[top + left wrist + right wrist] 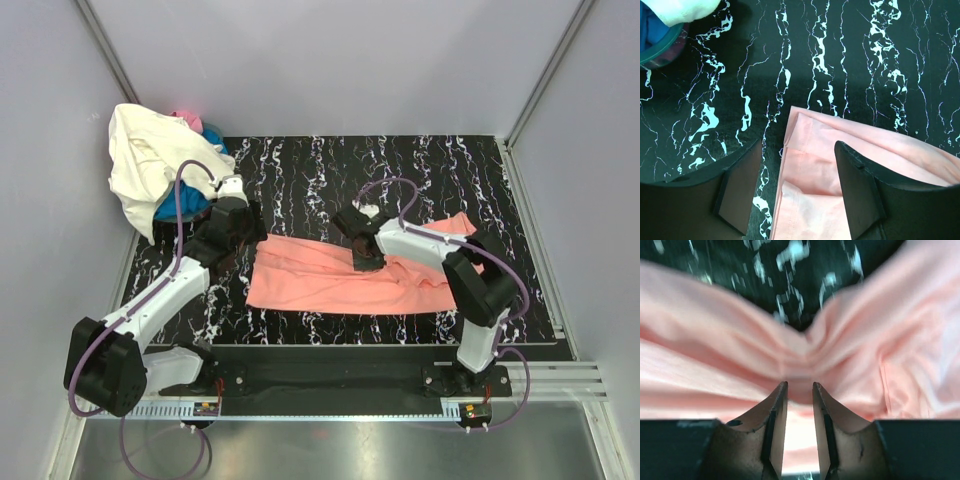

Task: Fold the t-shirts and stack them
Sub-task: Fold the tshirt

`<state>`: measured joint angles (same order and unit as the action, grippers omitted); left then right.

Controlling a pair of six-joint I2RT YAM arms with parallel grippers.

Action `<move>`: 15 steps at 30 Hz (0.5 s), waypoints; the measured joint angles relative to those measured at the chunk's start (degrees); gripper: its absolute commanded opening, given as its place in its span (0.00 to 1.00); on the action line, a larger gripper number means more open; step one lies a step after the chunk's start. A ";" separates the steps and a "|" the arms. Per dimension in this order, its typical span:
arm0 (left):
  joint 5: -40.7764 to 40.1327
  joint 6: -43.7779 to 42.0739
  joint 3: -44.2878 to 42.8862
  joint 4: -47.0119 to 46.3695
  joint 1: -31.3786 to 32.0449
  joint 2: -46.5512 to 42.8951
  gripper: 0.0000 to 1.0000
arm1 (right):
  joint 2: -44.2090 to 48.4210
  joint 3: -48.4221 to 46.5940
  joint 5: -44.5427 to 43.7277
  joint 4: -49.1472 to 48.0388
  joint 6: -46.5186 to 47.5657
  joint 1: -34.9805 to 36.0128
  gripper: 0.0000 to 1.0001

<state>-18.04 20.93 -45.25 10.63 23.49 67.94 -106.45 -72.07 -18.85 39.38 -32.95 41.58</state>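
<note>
The salmon-pink t-shirt [320, 285] lies flat as a long band across the middle of the black marbled table [330, 170]. My left gripper [252, 230] hovers open over its left end, the fingers astride the shirt's corner [810, 170] in the left wrist view [797, 145]. My right gripper [368, 262] is down on the shirt's upper edge. Its jaws [800, 384] stand narrowly open, with a bunched fold of the pink cloth [715, 340] at the tips. A cream-white t-shirt [150, 160], a blue one [182, 208] and a bit of hot pink [187, 118] are heaped at the back left.
The heap spills over the table's back-left corner against the grey wall; its cream edge [685, 7] and blue cloth [650, 30] show at the top left of the left wrist view. Grey walls close in three sides. A metal rail [330, 405] runs along the near edge.
</note>
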 measured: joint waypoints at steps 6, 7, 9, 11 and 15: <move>0.02 0.02 0.00 -0.09 0.00 0.76 0.65 | 13.77 12.11 2.45 -0.57 -2.58 4.42 0.36; 0.07 0.02 0.00 -0.11 0.02 1.14 0.65 | 17.70 15.17 3.39 -0.35 -3.37 4.98 0.37; 0.42 0.04 0.00 -0.37 0.02 2.23 0.65 | 25.42 20.22 4.00 -0.09 -5.18 5.29 0.46; 1.53 0.09 -0.04 -1.03 0.02 4.20 0.65 | 32.30 23.58 3.04 0.50 -7.80 5.05 0.60; 3.96 0.28 -2.69 -1.01 1.25 11.85 0.65 | 36.44 25.18 1.99 -0.24 -9.84 1.31 0.66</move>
<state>-14.09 21.21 -47.94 9.63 24.73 79.79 -70.02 -46.89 -16.86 39.13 -42.78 42.89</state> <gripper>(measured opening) 0.653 0.644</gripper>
